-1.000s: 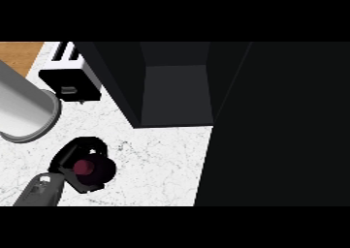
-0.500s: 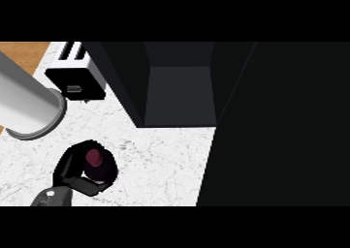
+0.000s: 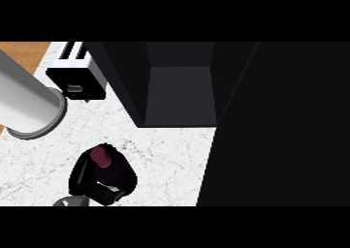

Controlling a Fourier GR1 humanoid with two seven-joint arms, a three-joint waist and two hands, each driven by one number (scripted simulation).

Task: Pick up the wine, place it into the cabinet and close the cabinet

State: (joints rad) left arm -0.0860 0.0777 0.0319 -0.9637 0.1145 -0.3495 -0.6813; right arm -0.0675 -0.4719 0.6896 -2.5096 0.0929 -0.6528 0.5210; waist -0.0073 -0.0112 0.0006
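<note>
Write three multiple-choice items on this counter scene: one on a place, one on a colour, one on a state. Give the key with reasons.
1. Where does the toaster stand?
A. left of the cabinet
B. inside the cabinet
C. in front of the wine

2. What colour is the visible top of the wine?
A. green
B. dark red
C. yellow

3. What state is the cabinet in?
A. shut
B. open with the wine inside
C. open with no wine inside

Key: 1 A, it sits at the cabinet's left side. 2 B, the cap shows dark red. 3 C, the left hand holds the wine over the counter.
</note>
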